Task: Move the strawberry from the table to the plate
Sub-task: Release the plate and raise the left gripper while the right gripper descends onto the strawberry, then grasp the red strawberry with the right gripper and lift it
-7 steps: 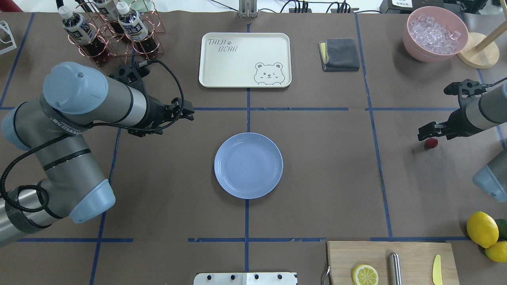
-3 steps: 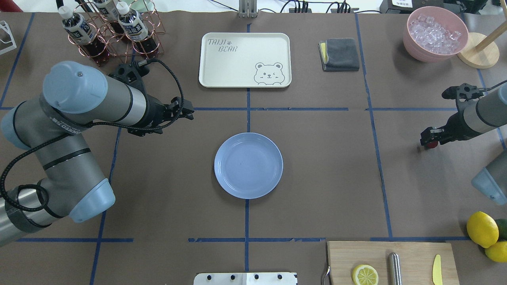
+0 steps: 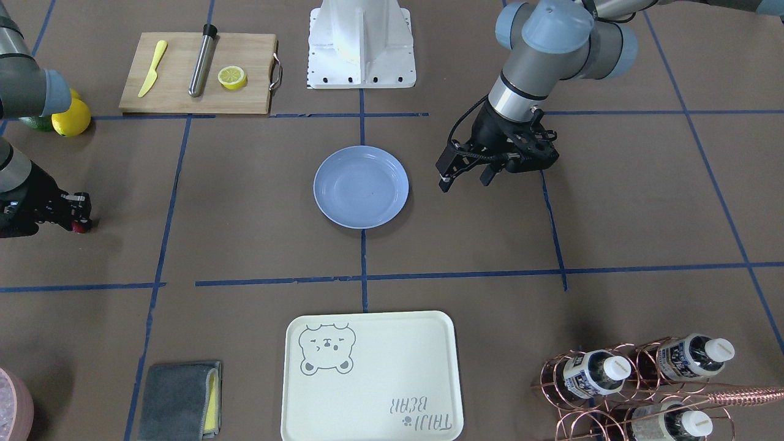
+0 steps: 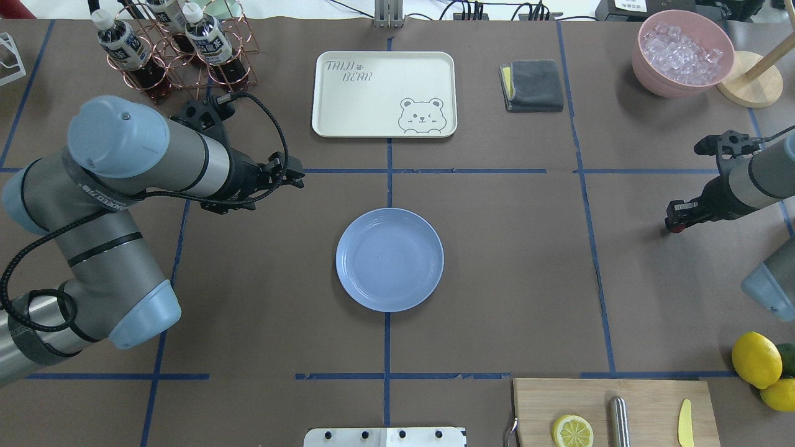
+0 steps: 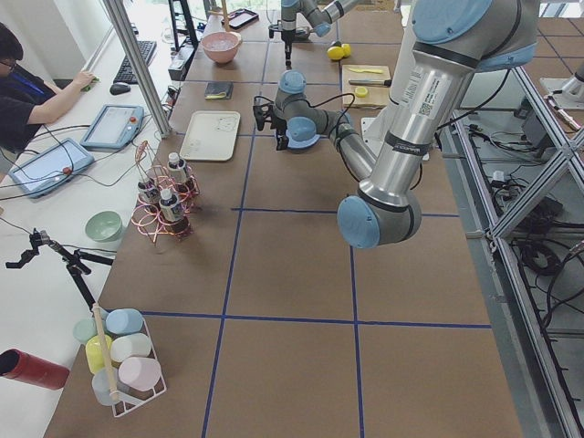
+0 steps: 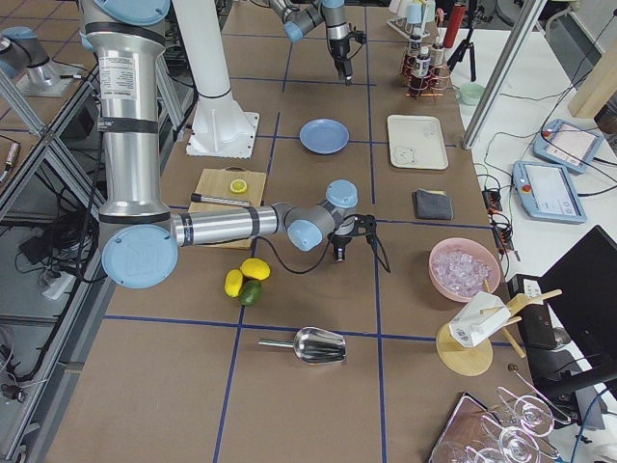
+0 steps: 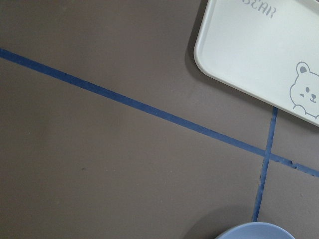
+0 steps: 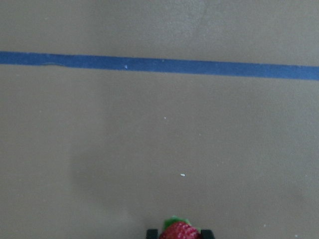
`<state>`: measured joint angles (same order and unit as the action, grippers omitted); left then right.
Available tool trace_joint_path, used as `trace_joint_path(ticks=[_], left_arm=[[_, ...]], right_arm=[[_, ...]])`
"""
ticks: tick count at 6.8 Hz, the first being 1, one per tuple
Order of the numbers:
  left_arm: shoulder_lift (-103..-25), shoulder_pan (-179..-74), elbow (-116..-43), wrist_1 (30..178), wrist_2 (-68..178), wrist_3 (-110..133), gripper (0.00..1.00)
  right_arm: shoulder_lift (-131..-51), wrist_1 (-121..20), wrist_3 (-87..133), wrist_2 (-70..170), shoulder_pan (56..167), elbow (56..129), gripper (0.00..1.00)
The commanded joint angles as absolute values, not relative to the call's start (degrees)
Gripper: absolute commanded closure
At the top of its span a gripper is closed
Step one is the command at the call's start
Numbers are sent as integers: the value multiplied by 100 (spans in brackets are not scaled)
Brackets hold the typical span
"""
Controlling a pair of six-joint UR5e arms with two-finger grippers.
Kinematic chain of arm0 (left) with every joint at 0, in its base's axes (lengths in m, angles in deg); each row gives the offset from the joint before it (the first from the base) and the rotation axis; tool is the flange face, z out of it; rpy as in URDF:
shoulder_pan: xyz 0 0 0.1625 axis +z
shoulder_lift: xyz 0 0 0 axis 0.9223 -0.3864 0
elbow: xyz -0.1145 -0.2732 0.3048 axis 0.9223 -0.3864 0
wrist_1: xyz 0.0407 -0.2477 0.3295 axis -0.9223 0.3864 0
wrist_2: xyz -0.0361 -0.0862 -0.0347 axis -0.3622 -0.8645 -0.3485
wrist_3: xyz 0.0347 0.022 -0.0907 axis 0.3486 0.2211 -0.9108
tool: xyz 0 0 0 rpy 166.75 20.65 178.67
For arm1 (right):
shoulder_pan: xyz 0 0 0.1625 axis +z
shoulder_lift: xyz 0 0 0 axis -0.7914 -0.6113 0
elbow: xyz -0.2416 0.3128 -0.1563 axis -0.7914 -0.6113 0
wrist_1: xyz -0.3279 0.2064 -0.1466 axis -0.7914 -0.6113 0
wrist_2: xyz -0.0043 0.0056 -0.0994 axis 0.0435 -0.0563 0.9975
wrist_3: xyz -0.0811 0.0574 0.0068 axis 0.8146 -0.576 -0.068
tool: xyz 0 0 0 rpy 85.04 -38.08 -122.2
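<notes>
The small red strawberry (image 8: 179,232) sits on the brown paper table (image 4: 497,279) at the right side, with its green cap showing in the right wrist view. My right gripper (image 4: 675,218) is low over it and shut on it; a fingertip (image 8: 151,233) stands tight against each side. Only a red edge of the strawberry (image 4: 675,228) (image 3: 79,228) shows from the fixed cameras. The light-blue plate (image 4: 389,259) (image 3: 361,187) lies empty at the table's centre, far left of the berry. My left gripper (image 3: 465,177) (image 4: 297,174) hovers open and empty beside the plate.
A cream bear tray (image 4: 384,93), a grey cloth (image 4: 532,85) and a pink bowl of ice (image 4: 683,53) line the far side. A bottle rack (image 4: 174,49) stands far left. The cutting board (image 4: 615,413) with a lemon half (image 4: 572,430) and whole lemons (image 4: 756,359) are near right.
My right gripper has come down over the strawberry, shifted slightly right, and its fingers have closed in on the berry. The left arm has stayed put.
</notes>
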<state>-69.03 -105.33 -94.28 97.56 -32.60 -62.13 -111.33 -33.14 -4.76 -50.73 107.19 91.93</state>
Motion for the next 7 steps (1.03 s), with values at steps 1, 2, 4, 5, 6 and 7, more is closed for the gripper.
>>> trace_joint_path(ticks=[1, 2, 4, 5, 6, 7], left_arm=[[-6889, -10680, -9457, 9723, -3377, -6213, 0], [-6923, -10952, -9483, 9375, -3430, -5952, 0], [-6880, -11312, -9633, 8716, -3466, -4576, 0], [-6880, -11428, -9633, 8434, -3474, -4065, 0], [-6662, -11594, -9668, 8353, -3475, -3668, 0], [-6599, -11979, -9668, 8169, -3657, -2994, 0]], right_arm=[[-11096, -3470, -465, -5199, 10917, 9610, 100], [-11009, -4141, -465, -5235, 10953, 10197, 100], [-9680, -6134, -561, -5226, 10806, 10799, 100], [-9168, -6438, -840, -5191, 10430, 10791, 100], [-8780, -6450, -1487, -5148, 9974, 10748, 100], [-8376, -6441, -2015, -4869, 9560, 10617, 100]])
